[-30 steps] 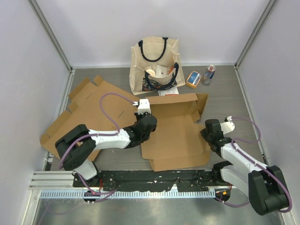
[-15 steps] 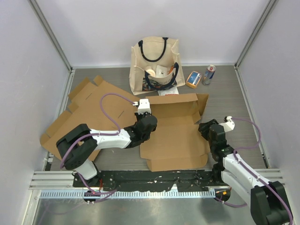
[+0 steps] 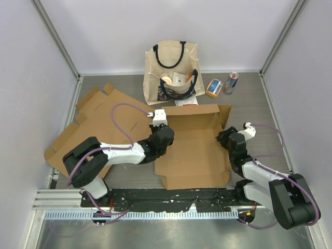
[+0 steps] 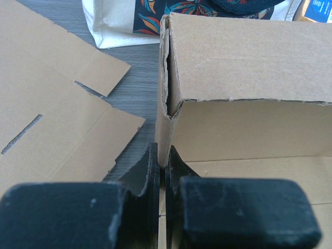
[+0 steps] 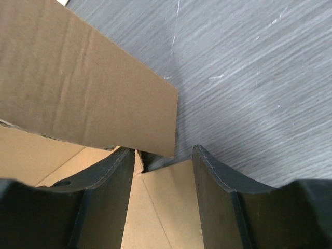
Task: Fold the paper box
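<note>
The brown paper box (image 3: 194, 148) lies partly folded on the table, its back wall (image 3: 189, 110) raised. My left gripper (image 3: 158, 120) is shut on the box's left side flap (image 4: 164, 119), which stands upright between the fingers (image 4: 162, 158). My right gripper (image 3: 224, 137) is open at the box's right edge. In the right wrist view its fingertips (image 5: 127, 158) straddle a flat flap (image 5: 166, 202), with a raised flap (image 5: 78, 88) just above them.
Flat cardboard sheets (image 3: 98, 116) lie at the left. A cream tote bag (image 3: 173, 72) stands behind the box. An orange packet (image 3: 213, 87) and a can (image 3: 231, 82) sit at the back right. Grey walls close in the table's sides.
My right arm has swung inward and its gripper has moved forward toward the box's right flap. The left gripper keeps its hold and has barely moved.
</note>
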You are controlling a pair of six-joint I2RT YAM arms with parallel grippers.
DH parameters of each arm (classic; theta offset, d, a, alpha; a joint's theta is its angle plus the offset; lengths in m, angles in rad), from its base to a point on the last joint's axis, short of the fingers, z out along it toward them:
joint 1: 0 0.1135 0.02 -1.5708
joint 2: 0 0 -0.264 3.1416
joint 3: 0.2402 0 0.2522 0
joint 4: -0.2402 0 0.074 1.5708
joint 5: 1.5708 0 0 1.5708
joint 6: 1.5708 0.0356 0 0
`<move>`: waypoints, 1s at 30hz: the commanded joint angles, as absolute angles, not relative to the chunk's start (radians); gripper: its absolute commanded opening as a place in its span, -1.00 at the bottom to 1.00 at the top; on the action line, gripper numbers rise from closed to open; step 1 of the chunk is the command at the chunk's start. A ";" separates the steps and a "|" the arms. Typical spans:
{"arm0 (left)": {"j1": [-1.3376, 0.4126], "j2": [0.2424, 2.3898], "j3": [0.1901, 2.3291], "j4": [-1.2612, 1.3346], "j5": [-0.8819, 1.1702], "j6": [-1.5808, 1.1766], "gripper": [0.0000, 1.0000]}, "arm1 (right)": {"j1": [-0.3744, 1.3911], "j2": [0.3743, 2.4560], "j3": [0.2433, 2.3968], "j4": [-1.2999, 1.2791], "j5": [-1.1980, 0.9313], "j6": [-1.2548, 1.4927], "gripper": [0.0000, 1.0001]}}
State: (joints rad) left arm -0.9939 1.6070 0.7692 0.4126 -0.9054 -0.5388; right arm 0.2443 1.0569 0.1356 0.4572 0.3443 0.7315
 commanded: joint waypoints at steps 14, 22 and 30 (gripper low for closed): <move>-0.996 1.652 0.796 0.425 -0.907 -0.563 -1.00 | 0.380 1.033 0.293 0.352 0.538 0.670 -0.67; -0.994 1.660 0.801 0.428 -0.904 -0.557 -1.00 | 0.469 0.942 0.348 0.109 0.595 0.729 -0.50; -0.994 1.651 0.782 0.434 -0.897 -0.557 -1.00 | 0.434 0.937 0.465 0.025 0.666 0.565 0.21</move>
